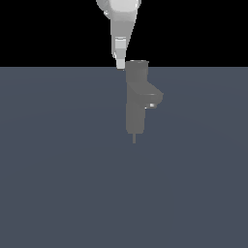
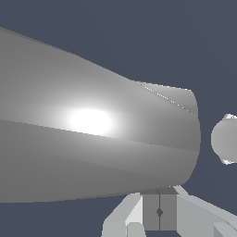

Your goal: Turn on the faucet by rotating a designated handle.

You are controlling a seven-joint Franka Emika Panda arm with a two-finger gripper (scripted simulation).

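We're right up against the faucet [image 1: 136, 104], which stands mid-bench, our gripper [image 1: 120, 62] beside its top cap on the exterior view's left. The jaws look pressed together. The handle [image 2: 97, 134] fills the wrist view; next comes a sideways push to rotate it.

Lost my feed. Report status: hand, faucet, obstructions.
Hand at the faucet top, exterior view's left side; open or shut unclear. Faucet upright, spout toward exterior view's right. Handle large in the wrist view. Nothing blocking.
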